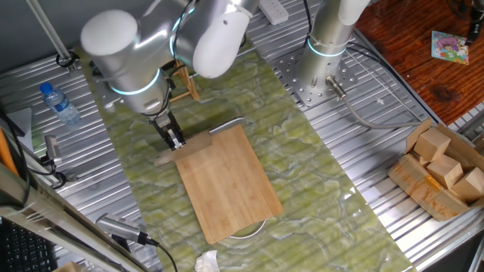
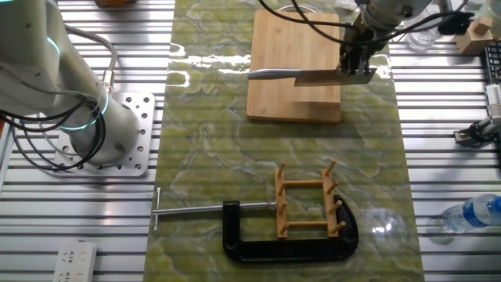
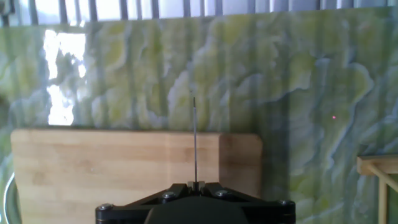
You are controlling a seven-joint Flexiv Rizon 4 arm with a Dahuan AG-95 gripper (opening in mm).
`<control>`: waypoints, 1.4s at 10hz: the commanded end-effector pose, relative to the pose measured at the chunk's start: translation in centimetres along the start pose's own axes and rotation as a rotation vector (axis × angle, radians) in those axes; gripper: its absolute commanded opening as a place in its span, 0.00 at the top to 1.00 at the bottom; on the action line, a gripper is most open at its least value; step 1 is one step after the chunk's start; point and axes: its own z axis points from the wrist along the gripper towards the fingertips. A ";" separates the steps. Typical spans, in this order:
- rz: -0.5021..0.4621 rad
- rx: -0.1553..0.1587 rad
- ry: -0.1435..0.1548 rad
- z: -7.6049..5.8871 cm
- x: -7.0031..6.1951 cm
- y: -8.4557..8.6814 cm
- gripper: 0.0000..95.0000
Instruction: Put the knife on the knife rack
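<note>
My gripper [image 2: 356,69] is shut on the knife [image 2: 317,77], pinching the broad grey blade at its far end. The blade stands on edge and the silver handle [image 2: 271,74] points away sideways. The knife hangs over the near edge of the bamboo cutting board [image 2: 293,39]. In the hand view the knife [image 3: 194,140] shows edge-on as a thin line rising from my gripper [image 3: 194,185]. In one fixed view my gripper [image 1: 174,140] is at the board's far left corner, with the handle [image 1: 227,125] beside it. The knife rack [image 2: 309,205] stands apart on the mat and is empty.
A black clamp [image 2: 258,243] with a long steel screw wraps round the rack's base. The rack also shows at the right edge of the hand view [image 3: 376,169]. A second arm's base [image 2: 86,117], a water bottle [image 2: 473,213] and a box of wooden blocks [image 1: 439,166] flank the mat.
</note>
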 end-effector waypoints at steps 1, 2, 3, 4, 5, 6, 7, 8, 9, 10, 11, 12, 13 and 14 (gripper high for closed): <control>-0.065 0.010 0.053 -0.5 0.4 -0.9 1.00; -0.071 0.004 0.060 -1.3 1.2 -2.8 1.00; -0.079 0.004 0.064 -1.6 1.9 -4.3 1.00; -0.080 0.006 0.066 -1.6 2.4 -5.1 1.00; -0.099 0.007 0.068 -1.8 3.3 -6.8 1.00; -0.103 0.010 0.071 -1.9 3.6 -7.2 1.00; -0.119 0.014 0.078 -2.5 4.8 -8.5 1.00; -0.134 0.023 0.079 -2.8 5.7 -9.4 1.00; -0.139 0.020 0.078 -2.7 6.0 -9.6 1.00; -0.136 0.019 0.077 -2.7 5.8 -9.5 1.00; -0.134 0.019 0.070 -2.7 5.8 -9.5 1.00; -0.117 0.019 0.066 -2.7 5.8 -9.5 1.00; -0.071 0.012 0.057 -2.7 5.8 -9.5 1.00; -0.017 0.015 0.033 -2.7 5.8 -9.5 1.00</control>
